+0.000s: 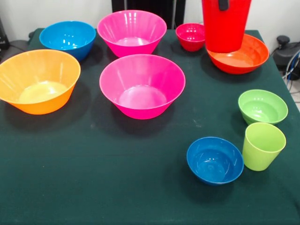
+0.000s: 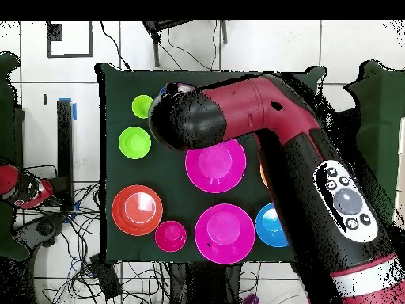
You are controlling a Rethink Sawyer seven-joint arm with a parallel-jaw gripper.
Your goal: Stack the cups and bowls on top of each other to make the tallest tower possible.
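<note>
Just starting: red cup held in the air at upper right, gripper closed on it, remaining pieces waiting unstacked.

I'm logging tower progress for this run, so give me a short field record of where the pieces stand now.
tower so far: none, red cup held in the air
loose bowls: two pink, orange, red-orange, mid blue, small red, small green, small blue
green cup: upright beside the small blue bowl
hand: closed on the red cup
</note>
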